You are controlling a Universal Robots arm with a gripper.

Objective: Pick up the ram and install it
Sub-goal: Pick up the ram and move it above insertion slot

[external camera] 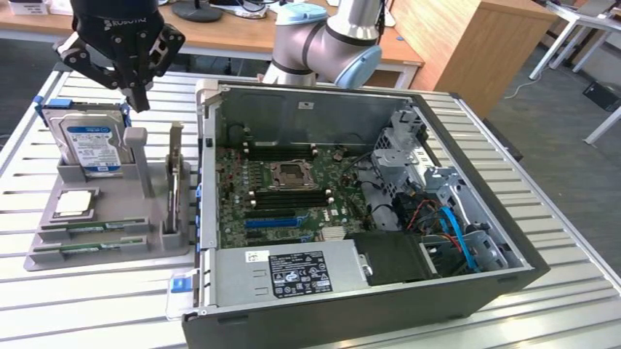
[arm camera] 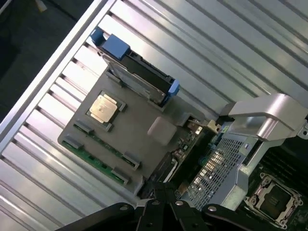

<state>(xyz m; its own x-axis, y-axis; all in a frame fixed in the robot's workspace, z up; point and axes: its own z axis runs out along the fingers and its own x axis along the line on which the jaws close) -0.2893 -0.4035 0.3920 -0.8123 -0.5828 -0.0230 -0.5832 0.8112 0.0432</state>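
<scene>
Two green ram sticks lie side by side at the near edge of a grey holder (external camera: 121, 218). One ram (external camera: 92, 227) lies just behind the other ram (external camera: 86, 248). The wrist view shows them as green strips (arm camera: 94, 161) along the holder's edge. My gripper (external camera: 139, 100) hangs shut and holds nothing. It is above the hard drive (external camera: 92, 142) at the far end of the holder, well above and behind the ram sticks. In the wrist view the closed black fingers (arm camera: 166, 204) meet over the holder's edge next to the case.
An open computer case (external camera: 505, 280) lies to the exterior view's right of the holder, with the motherboard (external camera: 281, 189) and its dark memory slots (external camera: 291, 198) exposed. The holder also carries a CPU (external camera: 75, 203) and an upright expansion card (external camera: 174, 182). Everything rests on a slatted metal table (external camera: 97, 305).
</scene>
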